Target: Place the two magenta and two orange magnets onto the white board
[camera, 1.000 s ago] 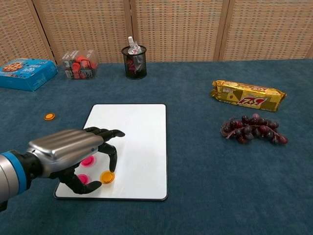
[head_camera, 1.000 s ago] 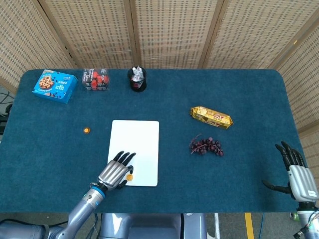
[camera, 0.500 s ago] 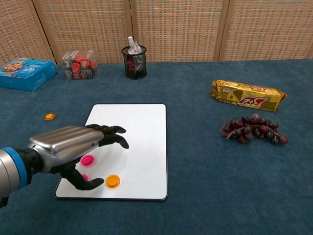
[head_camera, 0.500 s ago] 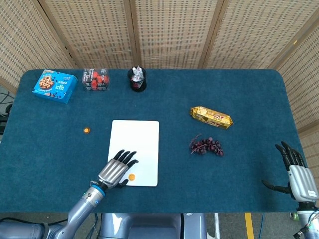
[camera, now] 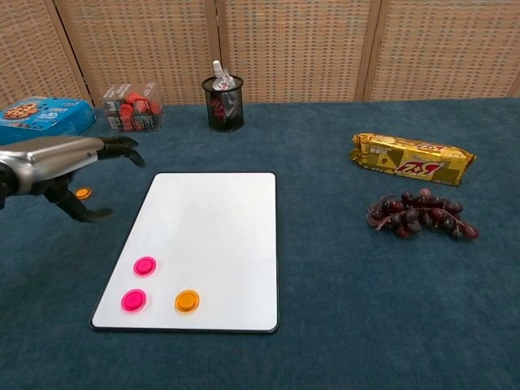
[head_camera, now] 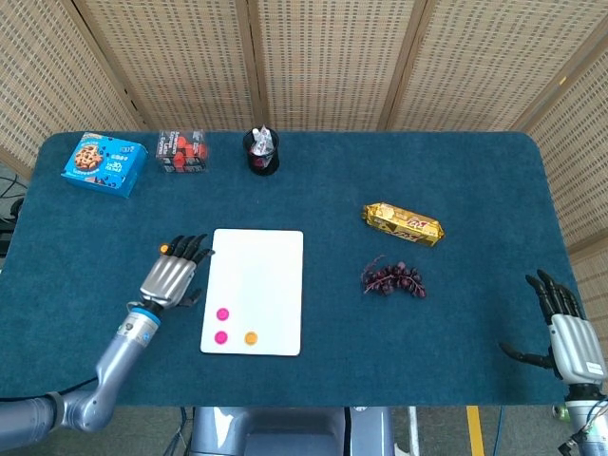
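Left robot hand (camera: 61,166), fingers spread & empty, hovers over last orange magnet (camera: 82,193) on bench left of white board (head_camera: 255,285); 2 magenta (camera: 145,266) + 1 orange (camera: 187,301) on board; right robot hand (head_camera: 568,340) spread, far off

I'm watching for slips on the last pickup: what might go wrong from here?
The left hand hovers open over the last orange magnet, which is small and flat on the cloth, so the fingers may slide off or push it away. Carrying it to the white board, the hand might knock the two magenta magnets or the orange magnet already placed.
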